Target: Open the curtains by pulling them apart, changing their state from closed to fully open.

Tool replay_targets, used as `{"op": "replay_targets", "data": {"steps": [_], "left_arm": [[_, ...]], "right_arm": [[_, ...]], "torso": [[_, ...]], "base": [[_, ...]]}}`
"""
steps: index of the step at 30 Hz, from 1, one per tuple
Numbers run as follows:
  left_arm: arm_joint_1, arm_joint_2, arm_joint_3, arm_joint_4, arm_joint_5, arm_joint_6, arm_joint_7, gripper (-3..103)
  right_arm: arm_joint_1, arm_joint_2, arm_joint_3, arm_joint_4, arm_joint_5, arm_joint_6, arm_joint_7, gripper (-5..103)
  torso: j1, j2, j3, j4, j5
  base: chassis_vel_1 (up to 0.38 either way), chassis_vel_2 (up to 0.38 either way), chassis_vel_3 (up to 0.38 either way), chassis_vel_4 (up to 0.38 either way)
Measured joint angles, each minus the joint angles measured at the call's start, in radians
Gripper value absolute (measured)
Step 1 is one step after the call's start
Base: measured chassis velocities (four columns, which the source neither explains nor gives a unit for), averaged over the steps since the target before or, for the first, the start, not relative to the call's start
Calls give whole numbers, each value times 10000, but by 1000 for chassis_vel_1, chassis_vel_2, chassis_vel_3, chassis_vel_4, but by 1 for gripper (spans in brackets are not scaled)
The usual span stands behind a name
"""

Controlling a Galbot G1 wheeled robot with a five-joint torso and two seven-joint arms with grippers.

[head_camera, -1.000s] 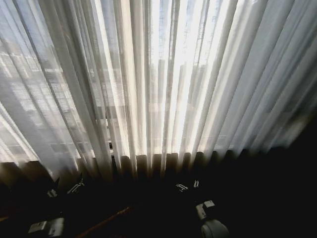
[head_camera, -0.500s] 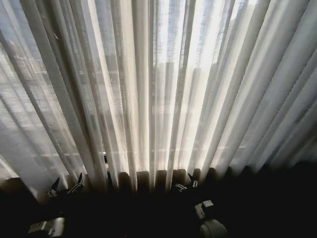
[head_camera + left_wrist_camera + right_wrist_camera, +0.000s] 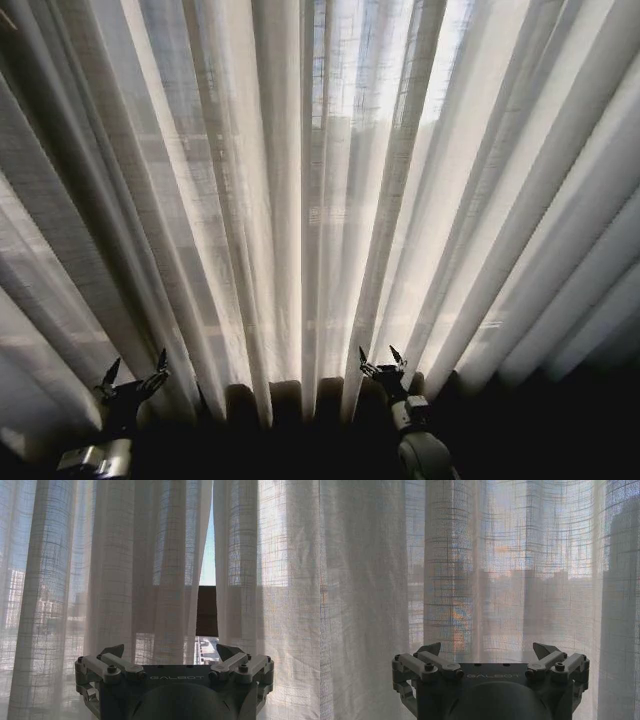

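From the head camera, the tall sheer white pleated curtains (image 3: 320,180) hang closed across the window ahead, with the left gripper (image 3: 132,374) and right gripper (image 3: 380,360) raised just before the fabric, both spread and holding nothing. The left wrist camera shows its gripper (image 3: 170,652) facing a narrow slit between panels (image 3: 125,565). The right wrist camera shows its spread gripper (image 3: 487,652) before unbroken cloth (image 3: 480,565). The pulling apart seems not yet begun.

curtains (image 3: 300,200): sheer white, vertical pleats | left pincer (image 3: 170,652): dark grey
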Motion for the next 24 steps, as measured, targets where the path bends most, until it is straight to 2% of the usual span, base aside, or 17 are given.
{"op": "replay_targets", "data": {"steps": [9, 17, 22, 24], "left_arm": [[2, 0, 0, -1, 0, 0, 0, 100], [-2, 0, -1, 0, 1, 0, -2, 100], [-2, 0, 0, 0, 0, 0, -1, 100], [-2, 0, 0, 0, 0, 0, 0, 100]], "right_arm": [[1169, -126, -721, -935, 16, -33, 104, 100], [2661, 233, -1294, -2578, -100, -6, 260, 100], [2873, 310, -1328, -2871, -137, 45, 337, 101], [2957, 335, -1302, -3069, -221, 225, 295, 92]], "torso": [[5, 2, 3, 0, 3], [16, -5, 6, 2, -2], [11, -4, 4, 1, 2], [11, -3, 4, -1, 2]], "base": [[32, -40, -31, 43], [2, 11, 7, -21], [0, 0, 0, 0], [0, 0, 0, 0]]}}
